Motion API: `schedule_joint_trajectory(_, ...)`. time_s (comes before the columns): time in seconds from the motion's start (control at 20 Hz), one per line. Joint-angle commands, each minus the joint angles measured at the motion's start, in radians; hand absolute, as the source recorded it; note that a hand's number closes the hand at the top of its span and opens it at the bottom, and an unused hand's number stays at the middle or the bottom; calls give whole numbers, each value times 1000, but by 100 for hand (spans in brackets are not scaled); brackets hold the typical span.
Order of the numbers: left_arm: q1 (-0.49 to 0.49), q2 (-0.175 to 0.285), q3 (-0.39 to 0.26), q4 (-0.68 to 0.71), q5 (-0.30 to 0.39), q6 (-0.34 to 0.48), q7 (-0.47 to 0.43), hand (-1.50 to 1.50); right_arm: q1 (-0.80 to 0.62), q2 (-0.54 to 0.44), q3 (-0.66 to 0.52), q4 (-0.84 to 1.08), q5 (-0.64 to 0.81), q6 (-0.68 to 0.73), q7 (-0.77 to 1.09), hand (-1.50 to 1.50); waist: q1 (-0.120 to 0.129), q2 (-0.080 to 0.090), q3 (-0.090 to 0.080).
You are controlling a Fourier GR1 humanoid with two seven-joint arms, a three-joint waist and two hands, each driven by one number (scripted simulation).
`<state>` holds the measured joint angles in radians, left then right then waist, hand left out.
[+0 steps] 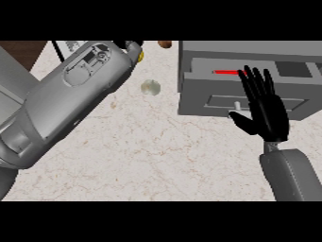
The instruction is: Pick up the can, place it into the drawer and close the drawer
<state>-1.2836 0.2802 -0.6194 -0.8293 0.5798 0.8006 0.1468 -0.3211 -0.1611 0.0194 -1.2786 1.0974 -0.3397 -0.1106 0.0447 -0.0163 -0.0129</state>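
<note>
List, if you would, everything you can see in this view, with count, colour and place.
counter: one, pale marbled, fills most of the view
drawer: one, grey, upper right, open
red object: one, red, inside the drawer, only a strip shows
round object: one, pale, on the counter left of the drawer
brown object: one, brown, top edge, partly cut off
left forearm: one, grey, slanting up from the lower left
left hand: one, black, top edge, mostly hidden
right hand: one, black, fingers straight, over the drawer's front
</note>
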Motion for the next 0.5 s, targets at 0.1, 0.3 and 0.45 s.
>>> schedule_joint_trajectory(0.1, 58, 57, -7, -104, -24, -9, 65, -150, -156, 10, -55, 316, 58, -125, -14, -150, 10, 22, 15)
schedule_joint_trajectory(0.3, 95, 149, 0, -200, -32, -34, 137, -150, -235, 29, -78, 454, 94, -223, -3, -150, 11, 20, 14)
schedule_joint_trajectory(0.45, 134, 193, 2, -273, -42, -21, 175, -150, -323, 31, -116, 557, 95, -279, 5, -150, 27, 22, 15)
